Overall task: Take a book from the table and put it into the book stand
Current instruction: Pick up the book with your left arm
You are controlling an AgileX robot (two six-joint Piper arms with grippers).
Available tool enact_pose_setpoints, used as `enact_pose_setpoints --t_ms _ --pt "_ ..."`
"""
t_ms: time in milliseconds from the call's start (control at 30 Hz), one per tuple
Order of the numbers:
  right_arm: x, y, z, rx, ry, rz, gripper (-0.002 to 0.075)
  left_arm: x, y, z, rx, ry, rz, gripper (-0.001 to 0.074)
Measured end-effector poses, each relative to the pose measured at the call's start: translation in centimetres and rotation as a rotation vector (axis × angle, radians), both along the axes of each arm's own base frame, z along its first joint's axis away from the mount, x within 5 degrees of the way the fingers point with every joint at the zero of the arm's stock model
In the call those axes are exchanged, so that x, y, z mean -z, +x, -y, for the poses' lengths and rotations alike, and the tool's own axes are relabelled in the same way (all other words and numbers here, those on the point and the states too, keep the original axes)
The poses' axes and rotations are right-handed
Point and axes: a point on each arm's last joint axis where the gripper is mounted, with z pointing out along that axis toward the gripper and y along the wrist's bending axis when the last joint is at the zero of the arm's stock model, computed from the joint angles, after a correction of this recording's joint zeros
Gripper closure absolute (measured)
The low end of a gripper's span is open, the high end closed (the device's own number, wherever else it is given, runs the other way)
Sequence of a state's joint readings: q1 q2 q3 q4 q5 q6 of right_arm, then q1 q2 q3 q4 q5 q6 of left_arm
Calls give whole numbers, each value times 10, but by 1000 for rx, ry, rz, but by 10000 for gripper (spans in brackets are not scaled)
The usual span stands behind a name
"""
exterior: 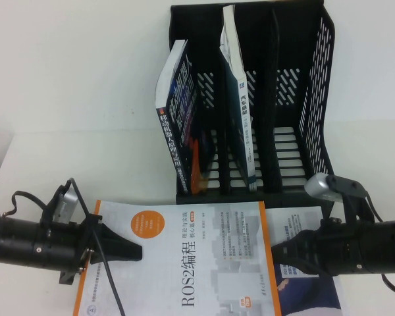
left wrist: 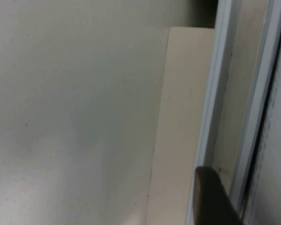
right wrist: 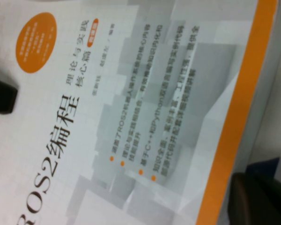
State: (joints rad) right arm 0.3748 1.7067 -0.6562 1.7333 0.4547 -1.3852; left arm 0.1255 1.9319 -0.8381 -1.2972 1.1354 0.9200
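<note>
High view: the black plastic book stand (exterior: pixel 296 99) with three upright slots, a slatted base and perforated side walls sits at the far middle of the plain white table (exterior: pixel 72 85). Its left slot holds a dark blue book with white characters (exterior: pixel 178 112), leaning left out of the slot's top. The middle slot holds a thin white book with a blue-lettered spine (exterior: pixel 240 112), tilted slightly left. The right slot shows only its slats.

Just near of the stand, the large thin ROS2 paperback with an orange border and orange circle (exterior: pixel 184 263) lies flat on the table, partly covering another white book with a dark figure (exterior: pixel 303 276) at its right.

The left gripper (exterior: pixel 128 251) lies low over the paperback's left edge, its dark fingertip resting on the cover; whether its fingers pinch the book cannot be told. The right gripper (exterior: pixel 286 253) hovers at the paperback's right edge, and its finger state cannot be told either.
</note>
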Motion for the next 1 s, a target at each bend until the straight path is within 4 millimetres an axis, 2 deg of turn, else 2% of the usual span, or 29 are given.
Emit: enact_pose_setpoints --t_ms 233,400,667,867,900,933,967,1000 --pt "0 0 0 -11 -12 18 726 -2 0 0 -12 -1 -19 452" --pt "0 0 1 -12 -15 21 726 -15 0 -1 19 38 22 462" --pt "1 -1 1 -62 -46 37 726 -64 1 -17 55 168 102 466" --pt "0 -1 1 -74 -52 43 726 -115 -11 -16 20 212 220 466" --pt "0 -1 1 -74 -52 43 726 -125 -14 -16 11 217 243 486" --pt "0 -2 1 -76 -53 43 726 -135 -17 -15 1 218 271 568" --pt "0 -2 1 -76 -53 43 726 -144 -19 -15 -10 217 289 614" --pt "0 -2 1 -76 -53 43 726 -154 -24 -13 -11 217 309 631"
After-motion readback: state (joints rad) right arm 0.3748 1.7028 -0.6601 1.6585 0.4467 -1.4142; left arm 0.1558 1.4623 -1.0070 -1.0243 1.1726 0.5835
